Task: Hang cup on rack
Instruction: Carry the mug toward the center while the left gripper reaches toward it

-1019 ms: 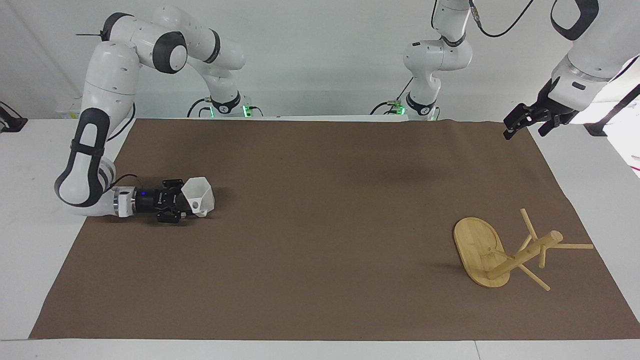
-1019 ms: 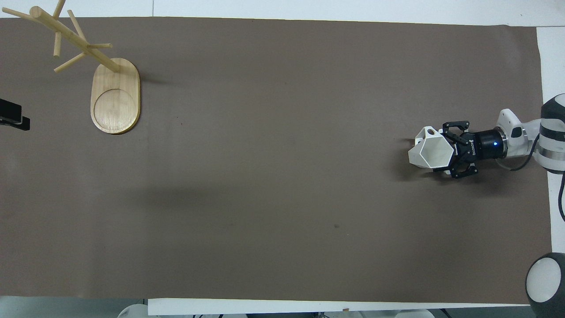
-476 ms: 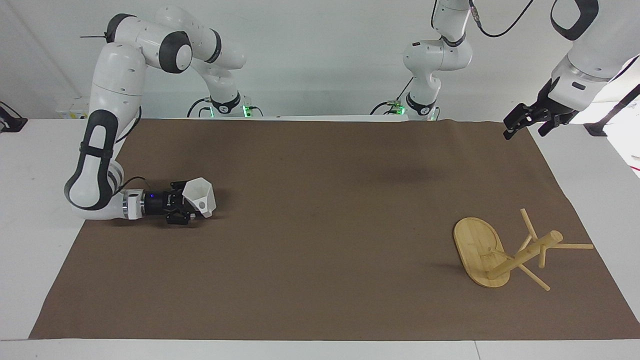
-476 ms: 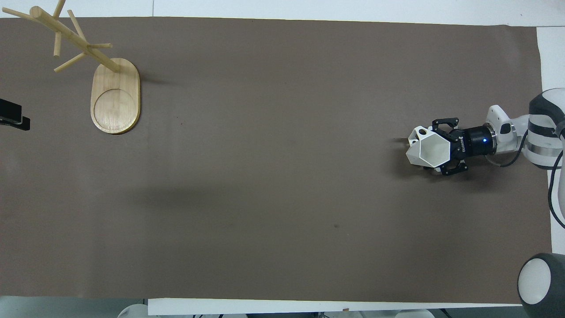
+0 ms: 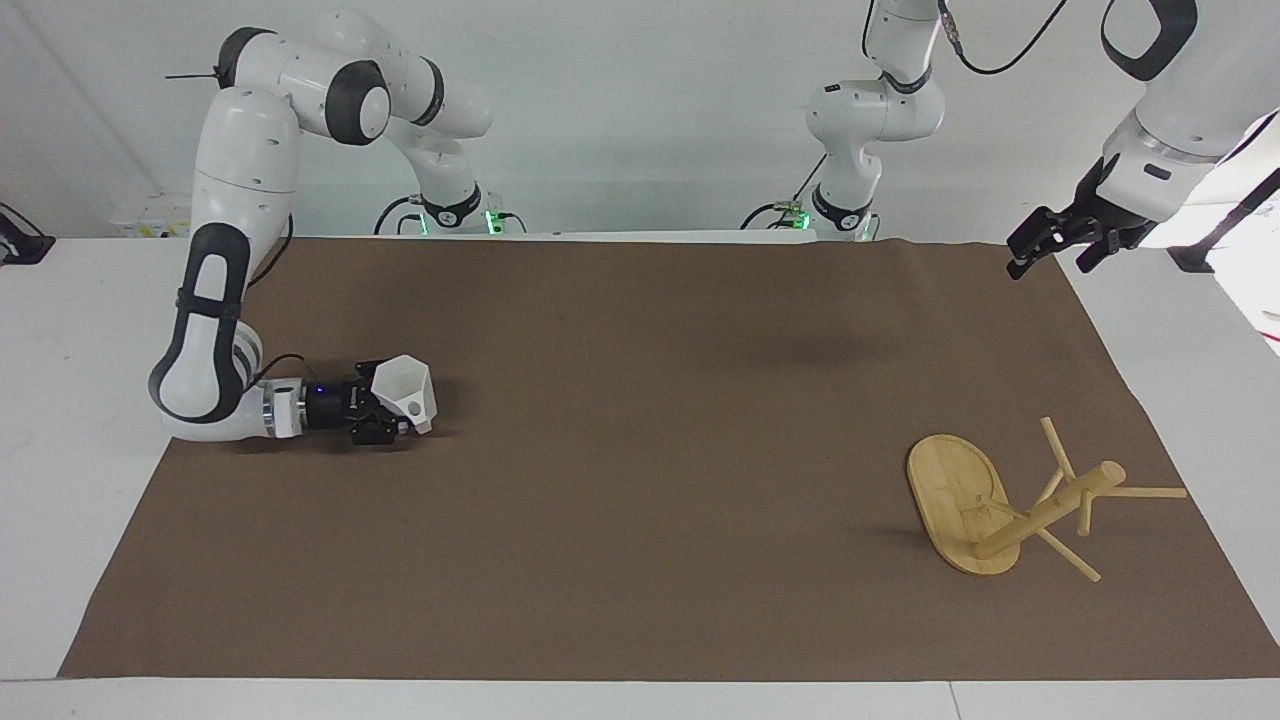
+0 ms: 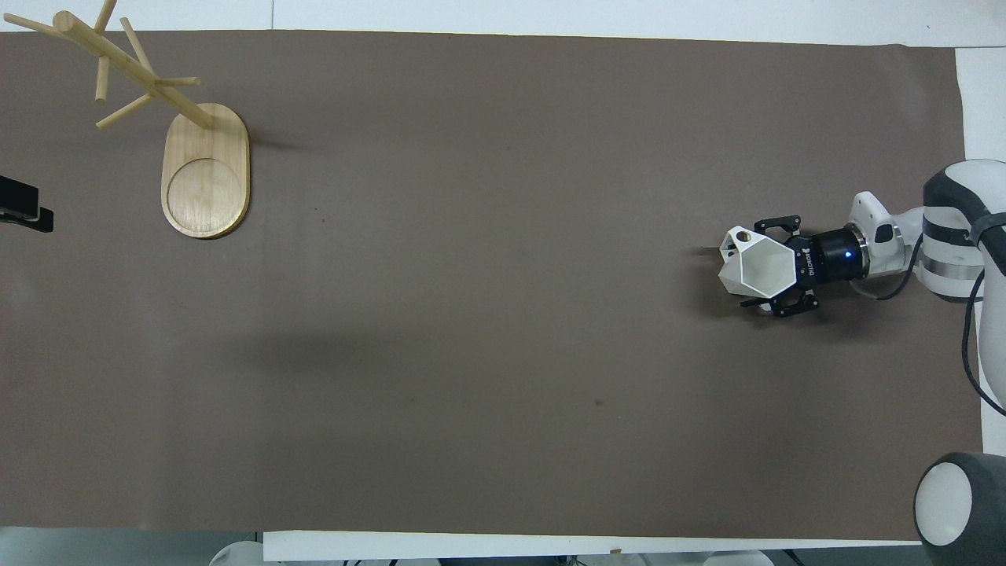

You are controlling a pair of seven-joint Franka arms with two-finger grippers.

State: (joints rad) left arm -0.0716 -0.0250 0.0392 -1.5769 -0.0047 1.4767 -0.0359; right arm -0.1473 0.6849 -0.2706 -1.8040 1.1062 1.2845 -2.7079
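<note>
At mid-left of the facing view, the right gripper point(image 5: 385, 415) starts to close on the cup point(image 5: 404, 393) low over the brown mat point(image 5: 640, 450); the left gripper point(image 5: 1060, 243) at upper right is spread wide.

We see the right gripper point(image 5: 392, 415) lying low and level over the brown mat point(image 5: 640, 440) at the right arm's end of the table, its fingers starting to close around the cup point(image 5: 405, 393). The cup sits at the gripper's tip, mouth tipped upward and its boxy handle turned away from the wrist, toward the middle of the mat. Well apart from this gripper, at the left arm's end of the table, the rack point(image 5: 1010, 505) stands on its oval base with post and pegs leaning toward us. The left gripper point(image 5: 1062, 241) hangs high over the mat's corner by the robots, waiting.
</note>
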